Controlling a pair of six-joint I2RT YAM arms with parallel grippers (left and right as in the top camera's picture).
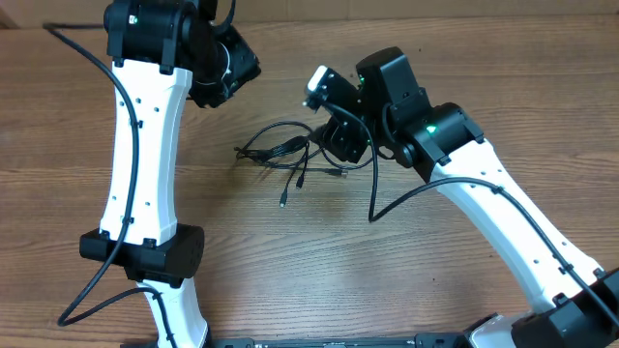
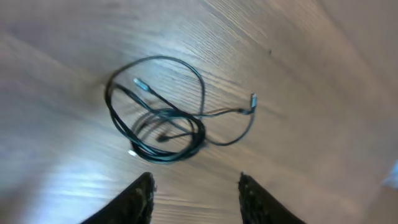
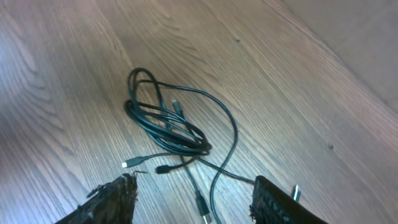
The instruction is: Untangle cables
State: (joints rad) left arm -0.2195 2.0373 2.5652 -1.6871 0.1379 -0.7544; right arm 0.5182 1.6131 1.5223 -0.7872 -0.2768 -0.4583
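The cables (image 1: 282, 151) lie in one loose tangle on the wooden table between the two arms, with a plug tip (image 1: 283, 201) trailing toward the front. In the left wrist view the cables (image 2: 168, 114) form a coiled loop ahead of my left gripper (image 2: 194, 186), which is open, empty and apart from them. Overhead, that left gripper (image 1: 215, 92) hangs up and to the left of the tangle. My right gripper (image 3: 194, 190) is open too, well above the tangle's near strands (image 3: 214, 180), which in its wrist view run across the table between its fingers. Overhead, the right gripper (image 1: 335, 145) sits at the tangle's right edge.
A thick black wire (image 1: 375, 193) fixed to the right arm hangs over the table right of the tangle. Another such wire (image 1: 97, 63) runs by the left arm. The table's far edge (image 1: 455, 19) crosses the top of the overhead view.
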